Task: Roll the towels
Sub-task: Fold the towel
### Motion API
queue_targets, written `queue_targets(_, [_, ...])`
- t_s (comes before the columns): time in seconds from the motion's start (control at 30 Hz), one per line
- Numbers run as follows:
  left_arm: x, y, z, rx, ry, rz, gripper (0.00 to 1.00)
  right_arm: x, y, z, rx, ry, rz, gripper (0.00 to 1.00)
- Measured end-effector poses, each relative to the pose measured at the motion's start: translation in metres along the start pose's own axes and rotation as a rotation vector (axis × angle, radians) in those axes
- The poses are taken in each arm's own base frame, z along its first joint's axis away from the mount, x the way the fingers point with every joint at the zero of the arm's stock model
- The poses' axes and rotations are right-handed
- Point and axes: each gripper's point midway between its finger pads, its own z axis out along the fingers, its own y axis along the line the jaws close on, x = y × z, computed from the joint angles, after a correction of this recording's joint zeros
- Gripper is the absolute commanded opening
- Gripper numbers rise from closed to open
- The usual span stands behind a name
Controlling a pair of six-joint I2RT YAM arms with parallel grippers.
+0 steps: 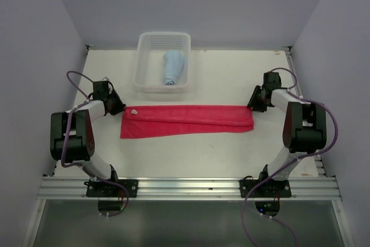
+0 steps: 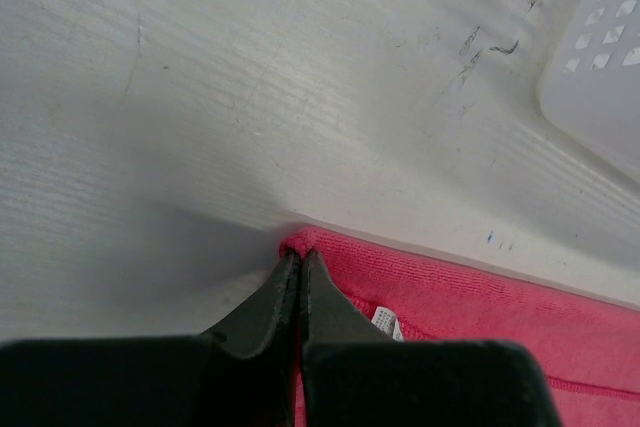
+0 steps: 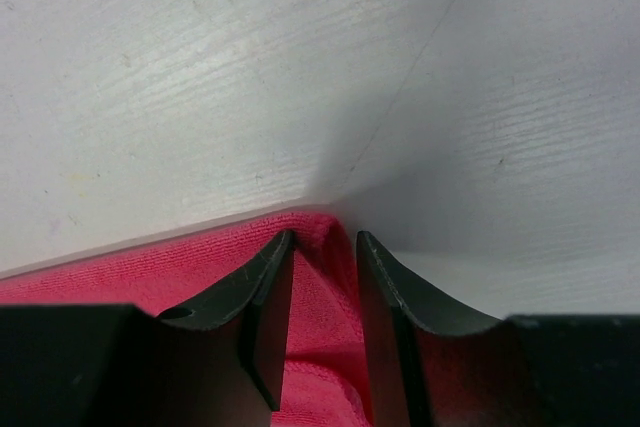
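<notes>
- The pink-red towel [image 1: 185, 121] lies flat on the desk [image 1: 219, 157], folded into a long narrow band in the middle of the top view.
- Its long axis runs left to right across the frame, from one arm to the other. The right end looks a little narrower than the left.
- A small white tag [image 1: 134, 111] sits on its upper left corner.
- The light blue towel [image 1: 172, 67] is in a roll inside the white mesh basket [image 1: 142, 56], at upper centre of the frame. Its long axis runs from the top of the frame towards the bottom, leaning slightly, with the thicker end uppermost.
- The basket stands just above the pink-red towel's upper edge, close to it but apart.
- The left gripper [image 2: 299, 259] is at the towel's upper left corner with its fingers pressed together. The tips meet right at the cloth's edge, and from here I cannot tell whether any cloth is caught between them.
- The right gripper [image 3: 325, 239] is at the upper right corner with its fingers standing apart. They straddle the corner with pink cloth showing in the gap, not clamped on it.
</notes>
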Motion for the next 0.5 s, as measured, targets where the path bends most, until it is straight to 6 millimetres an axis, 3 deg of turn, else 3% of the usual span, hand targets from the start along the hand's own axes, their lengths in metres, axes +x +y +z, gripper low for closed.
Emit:
queue_targets(0.3, [0.0000,-0.0015,-0.0002,0.007,0.003,0.001,0.00,-0.0067,0.0027,0.0040,-0.015,-0.026,-0.014,0.29])
queue_targets(0.5, [-0.0033,-0.0042,-0.0008,0.015,-0.001,0.003,0.00,-0.0104,0.0036,0.0081,-0.022,-0.041,-0.030,0.11])
